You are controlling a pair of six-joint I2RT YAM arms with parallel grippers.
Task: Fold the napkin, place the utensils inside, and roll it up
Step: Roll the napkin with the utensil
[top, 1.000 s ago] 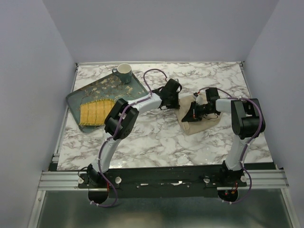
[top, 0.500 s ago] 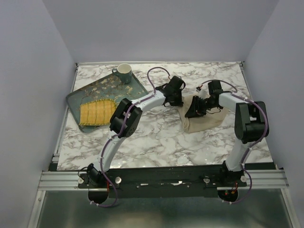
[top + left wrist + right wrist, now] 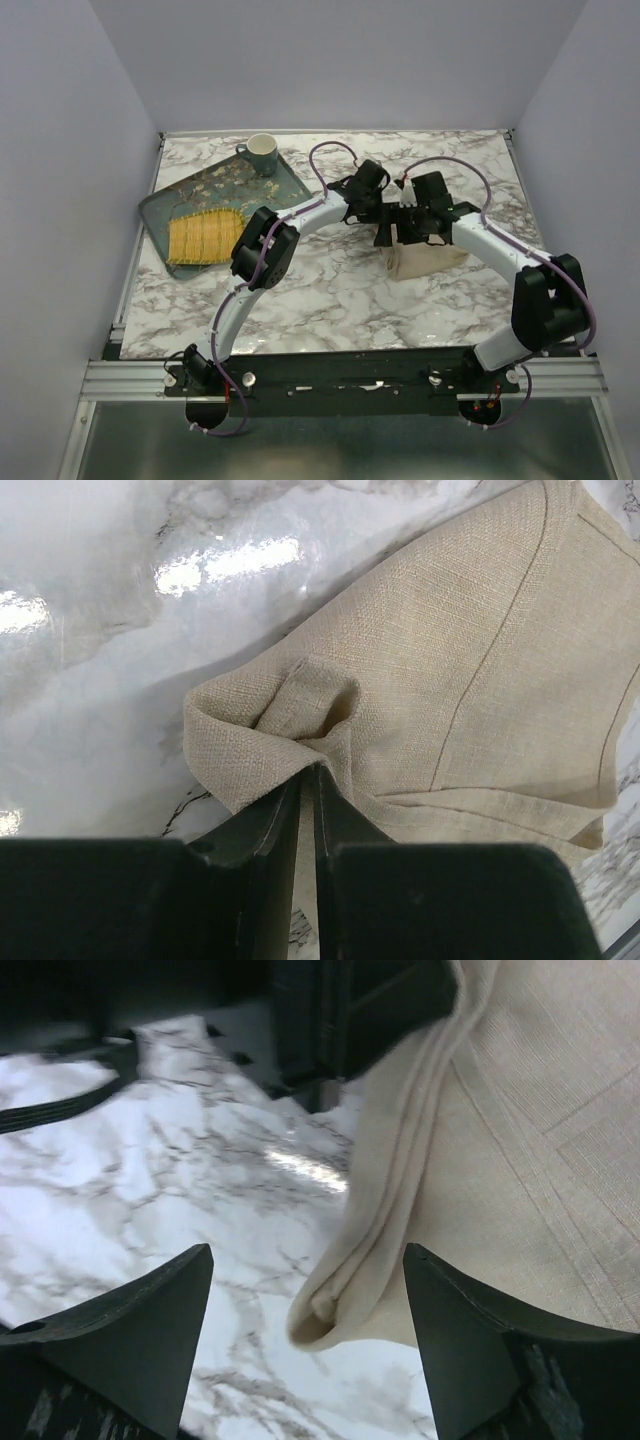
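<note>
Napkin (image 3: 428, 258) lies bunched on the marble surface (image 3: 330, 300), approx 3 o'clock of centre. L tool (image 3: 308, 780) is pressed nearly together, pinching a puckered corner at the cloth's 10 o'clock, prob. to anchor that end while the fold gets set. R tool (image 3: 305, 1260) is spread wide w/ nothing between its fingers, hovering over the doubled edge just beside the L one. Fold looks unfinished. Tray (image 3: 160, 210) sits at 10 o'clock, well apart

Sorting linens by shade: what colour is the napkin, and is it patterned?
Plain beige-tan napkin, no pattern; clearest in the left wrist view.
</note>
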